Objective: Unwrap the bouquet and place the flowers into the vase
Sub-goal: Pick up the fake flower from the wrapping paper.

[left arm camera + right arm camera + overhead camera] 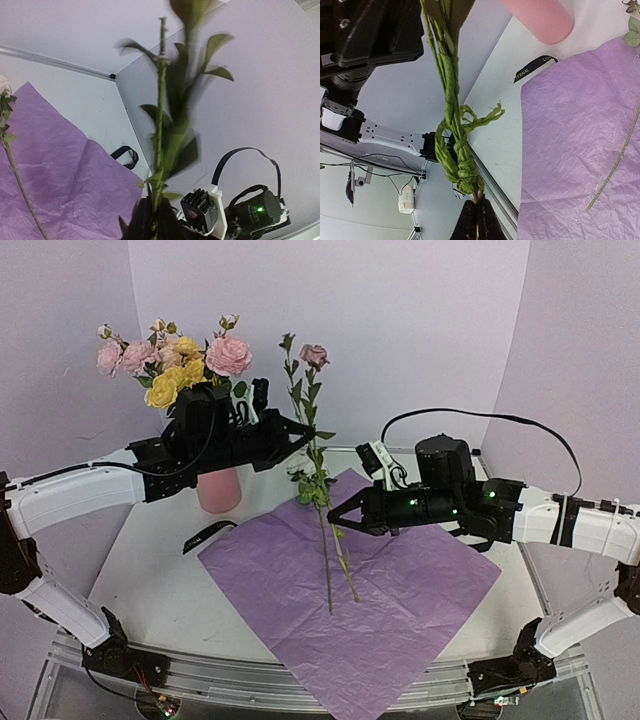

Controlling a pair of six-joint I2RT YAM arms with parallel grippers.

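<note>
A pink-bloomed flower (314,356) stands upright over the table. My left gripper (305,436) is shut on its leafy stem (160,125) partway up. My right gripper (337,517) is shut on the stem's taped lower end (457,165). The pink vase (218,490) stands behind my left arm, with several pink and yellow blooms (175,365) in it. The lilac paper sheet (400,590) lies spread flat. On it lies a loose flower, with its thin stem (328,570) pointing towards the near edge and a pale bloom (300,469) at the far end.
The black ribbon (208,533) lies on the white table between the vase and the paper. Pale backdrop walls (400,320) close the back and sides. The table's metal rail (250,670) runs along the near edge, between the arm bases.
</note>
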